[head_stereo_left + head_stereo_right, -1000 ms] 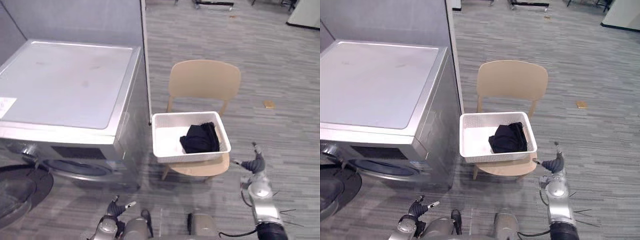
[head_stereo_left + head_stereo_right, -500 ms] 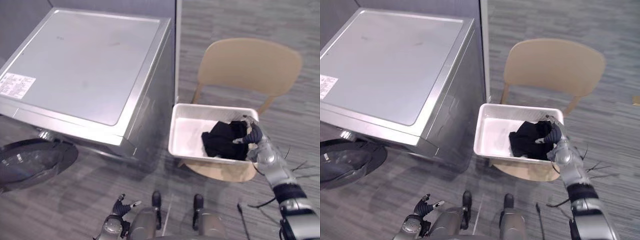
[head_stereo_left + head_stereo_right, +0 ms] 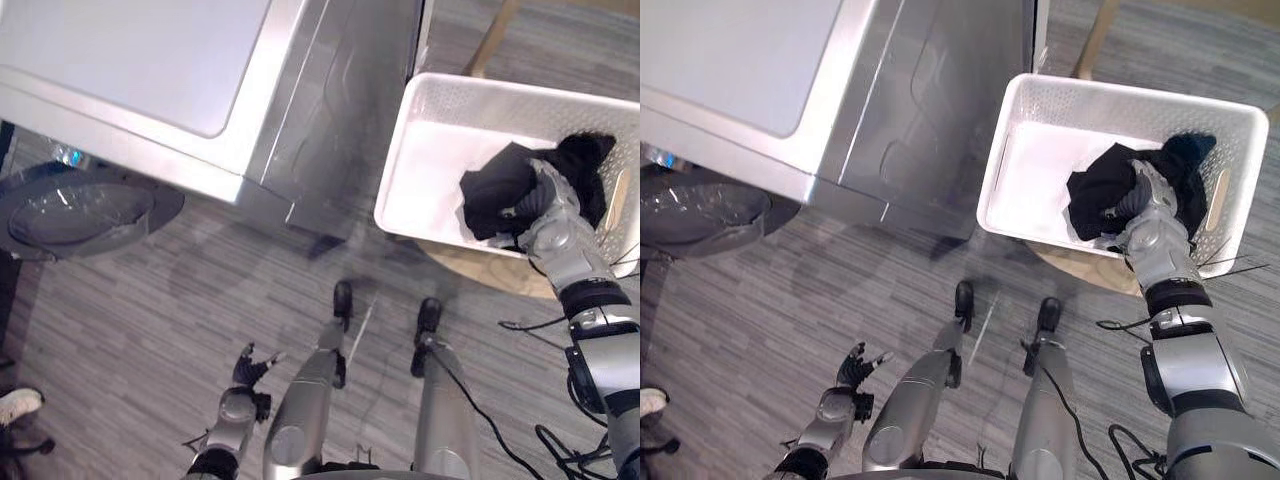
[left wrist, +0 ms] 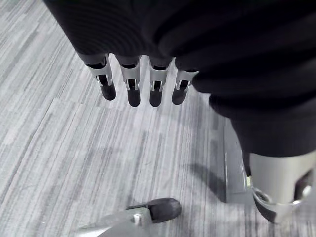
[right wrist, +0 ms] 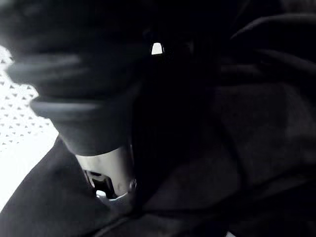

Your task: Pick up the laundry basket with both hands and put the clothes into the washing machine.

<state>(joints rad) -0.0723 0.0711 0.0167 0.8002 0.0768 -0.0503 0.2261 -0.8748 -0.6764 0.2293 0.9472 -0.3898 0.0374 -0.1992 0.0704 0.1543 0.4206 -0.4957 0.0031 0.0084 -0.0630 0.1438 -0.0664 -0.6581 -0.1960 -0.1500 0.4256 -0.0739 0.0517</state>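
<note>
While the washing machine door [image 3: 75, 212] hangs open at the left, near side of the washing machine [image 3: 150, 60], the left hand [image 3: 248, 368] is low over the floor, fingers [image 4: 129, 84] straight and released, holding nothing, well apart from the rest. The laundry basket [image 3: 1035, 175] sits to the right on the chair [image 3: 470, 270], with black clothes [image 3: 1110, 195] in its right half. The right hand [image 3: 1148, 222] is down on the clothes, its fingers buried in cloth, so I can't tell if they're clenched.

Risks, my read:
- A one-handed tug on the cloth drags the light basket to the seat's near edge and tips it.
- A weak pinch drops the clothes on the floor on the way left to the door.
- The left hand has a long way to go to the basket's left rim.
</note>
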